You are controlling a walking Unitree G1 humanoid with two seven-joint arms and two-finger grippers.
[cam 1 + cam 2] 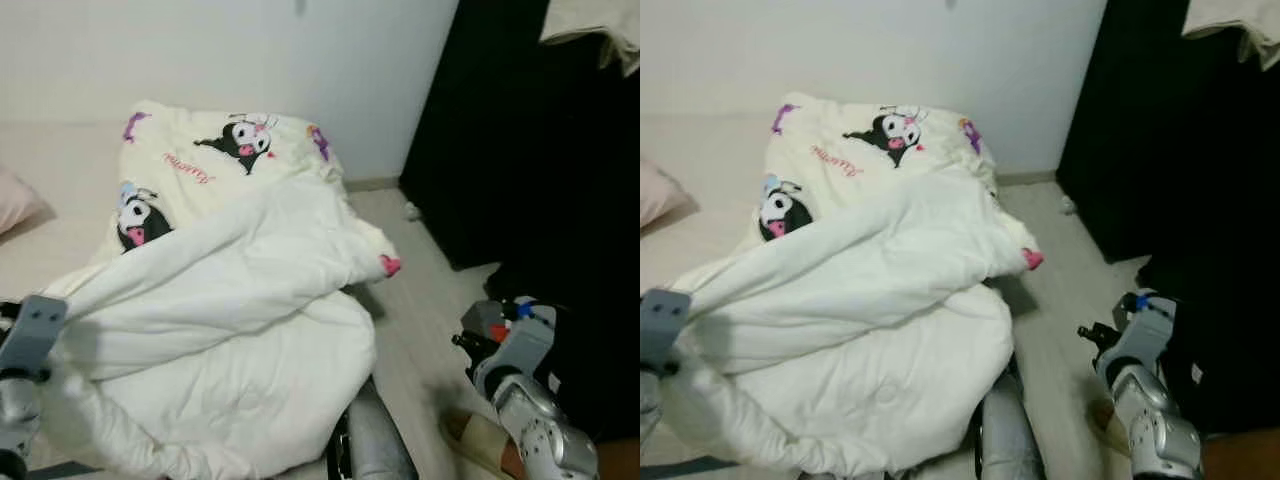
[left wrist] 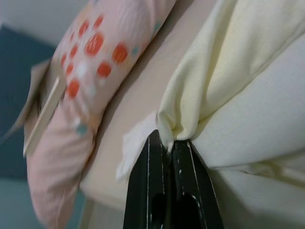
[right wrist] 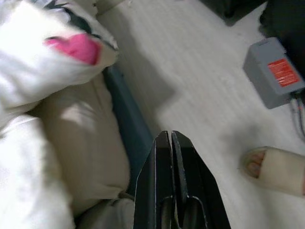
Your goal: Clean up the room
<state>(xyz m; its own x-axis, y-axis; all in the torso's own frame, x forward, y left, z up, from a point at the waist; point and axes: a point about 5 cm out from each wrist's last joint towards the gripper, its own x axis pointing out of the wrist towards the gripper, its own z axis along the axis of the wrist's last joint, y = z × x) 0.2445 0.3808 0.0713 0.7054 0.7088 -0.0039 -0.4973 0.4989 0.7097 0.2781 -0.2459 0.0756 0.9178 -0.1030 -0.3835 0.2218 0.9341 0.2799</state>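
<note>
A cream duvet (image 1: 230, 300) printed with black-and-white cartoon figures lies bunched and folded over on the bed. My left gripper (image 2: 167, 141) is shut on a pinch of the duvet's edge (image 2: 190, 109); its arm (image 1: 28, 340) stands at the duvet's near left corner. My right gripper (image 3: 170, 137) is shut with nothing in it and hangs over the wooden floor beside the bed; its arm (image 1: 515, 365) is low on the right. A pink pillow with orange dots (image 2: 81, 71) lies past the held edge.
A dark wardrobe (image 1: 540, 150) fills the right side, with a pale cloth (image 1: 595, 30) on top. On the floor are a grey box with a red label (image 3: 275, 71) and a person's foot in a beige slipper (image 3: 274, 169). The bed's blue edge (image 3: 125, 136) runs beside my right gripper.
</note>
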